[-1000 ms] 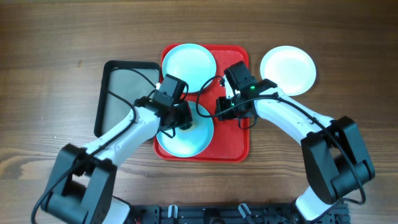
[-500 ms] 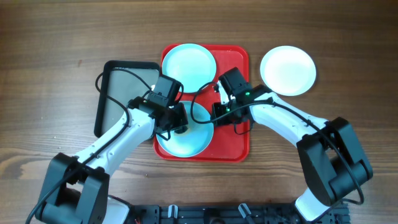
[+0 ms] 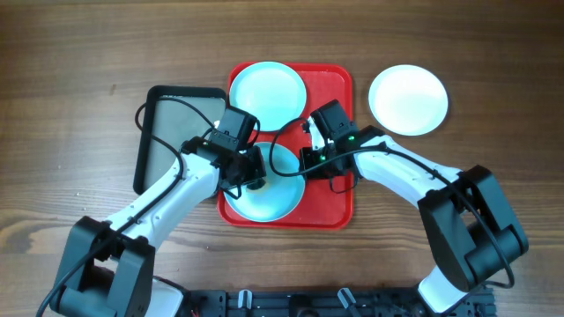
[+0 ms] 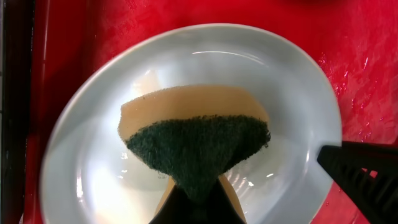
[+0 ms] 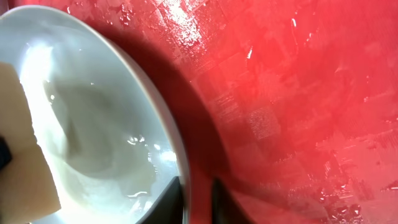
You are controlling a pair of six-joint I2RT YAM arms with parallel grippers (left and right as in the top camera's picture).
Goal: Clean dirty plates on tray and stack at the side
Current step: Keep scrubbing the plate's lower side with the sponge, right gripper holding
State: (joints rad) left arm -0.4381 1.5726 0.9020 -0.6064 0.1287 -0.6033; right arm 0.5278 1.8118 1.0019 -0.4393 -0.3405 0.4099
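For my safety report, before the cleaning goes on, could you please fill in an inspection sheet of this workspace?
Surface: wooden table, brown grain.
Job's things: red tray holds the wet-looking lower plate and the upper plate; white plate lies on the table, right of the tray.
Clutter: black tray beside the red tray's left edge.
Grippers: left gripper shut on a sponge over the lower plate; right gripper closing on that plate's rim.
Cables: black cables loop over the black tray.
Surroundings: black rail at the near edge.
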